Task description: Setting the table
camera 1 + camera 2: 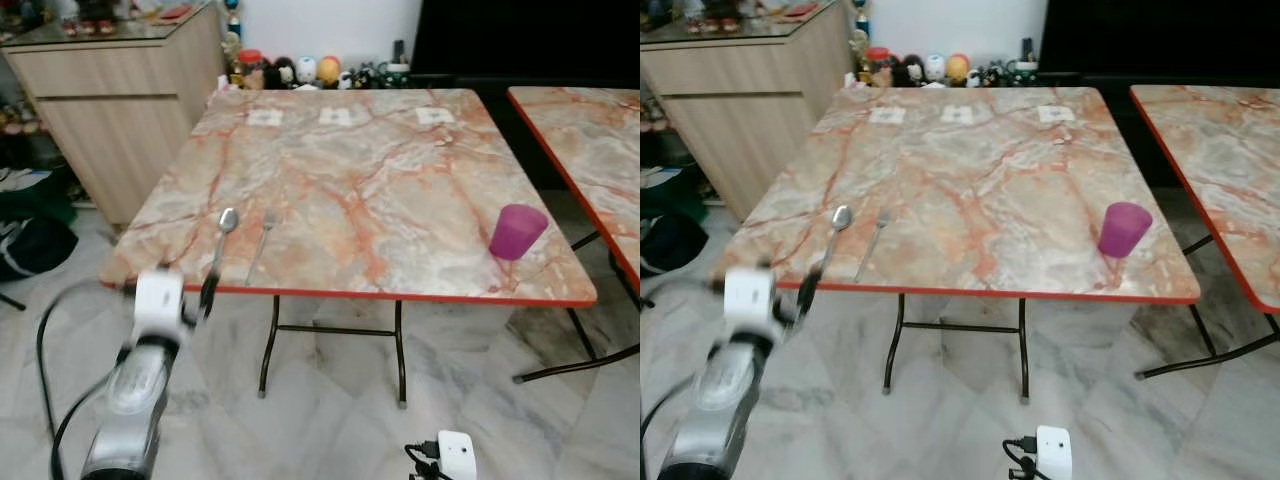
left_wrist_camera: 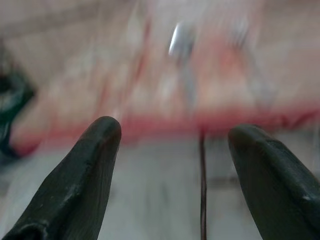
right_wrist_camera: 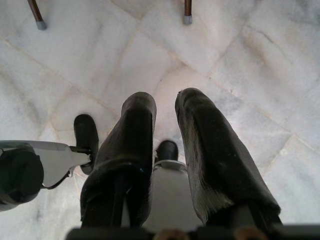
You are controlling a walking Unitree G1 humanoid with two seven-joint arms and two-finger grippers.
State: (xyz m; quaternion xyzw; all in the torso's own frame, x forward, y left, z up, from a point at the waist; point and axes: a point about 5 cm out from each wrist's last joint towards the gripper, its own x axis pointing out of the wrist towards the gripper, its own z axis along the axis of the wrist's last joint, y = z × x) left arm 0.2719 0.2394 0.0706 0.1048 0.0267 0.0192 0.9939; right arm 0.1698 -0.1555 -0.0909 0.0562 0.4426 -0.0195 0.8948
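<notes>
Spoon lies lengthwise, bowl pointing away, beside fork; left claw released

Soft, even indoor light covers the orange-veined marble-patterned square table, which casts a faint shadow on the pale marble floor beneath. The left wrist view is heavily motion-blurred beyond its black fingers; the raised silver left arm is smeared.
</notes>
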